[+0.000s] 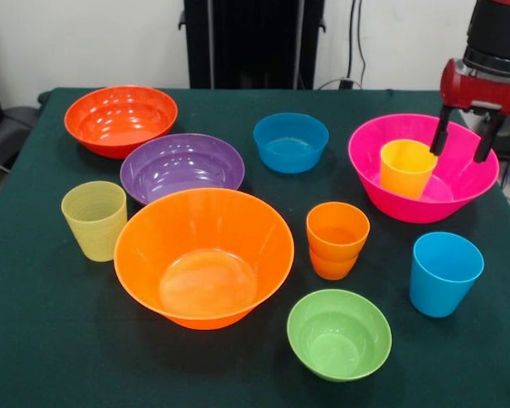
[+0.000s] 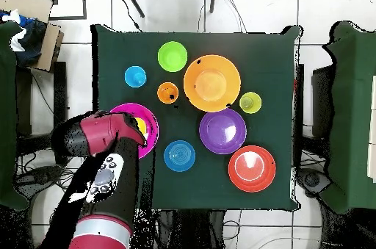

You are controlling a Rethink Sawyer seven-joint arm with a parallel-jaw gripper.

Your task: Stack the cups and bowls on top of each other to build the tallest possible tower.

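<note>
The hot pink bowl [image 1: 401, 207] stands at the right with the yellow cup [image 1: 405, 167] upright inside it. My gripper [image 1: 462, 141] hangs open just right of that cup, over the bowl's far side, with nothing between its fingers. In the overhead view the arm covers much of the pink bowl [image 2: 149, 140]. The large orange bowl [image 1: 153, 242] sits in the middle, and behind it are the purple bowl [image 1: 182, 166], the red-orange bowl [image 1: 121, 119] and the blue bowl [image 1: 291, 142]. The orange cup [image 1: 337, 240], the blue cup [image 1: 444, 272], the lime green bowl [image 1: 339, 333] and the ribbed yellow-green cup [image 1: 94, 219] stand apart.
All vessels rest on a dark green cloth table [image 1: 51, 340]. In the overhead view the table [image 2: 279, 55] has chairs and floor tiles around it. Cables and a black stand show behind the table in the front view.
</note>
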